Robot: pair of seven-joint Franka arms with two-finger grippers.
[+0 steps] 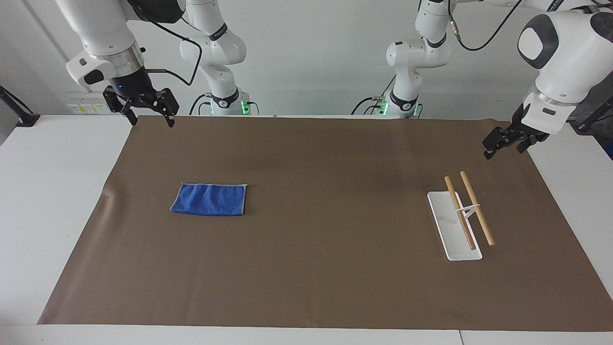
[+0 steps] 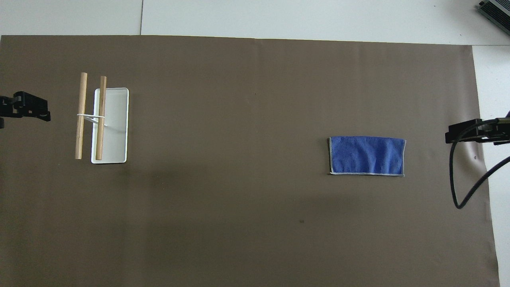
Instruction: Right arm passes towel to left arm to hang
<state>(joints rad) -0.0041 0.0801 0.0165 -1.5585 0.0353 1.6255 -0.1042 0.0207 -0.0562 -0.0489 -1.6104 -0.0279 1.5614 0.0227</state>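
Task not begun. Towel [image 1: 209,199] flat on mat [image 1: 306,287], toward right arm's end, long axis running along the table from one arm's end to the other. Right gripper [image 1: 149,114] spread, empty, raised over mat's edge. Left gripper [image 1: 503,142] raised near rack [image 1: 460,218]; finger state unclear. Pickup, handover, hanging all remain.

overhead view's edges cut off both arms; left gripper [image 2: 38,111] fingers too small to tell.

The towel [image 1: 209,199] is bright blue with a thin grey edge. The tray [image 1: 443,225] is white. Its bars [image 1: 459,212] are light brown wood.
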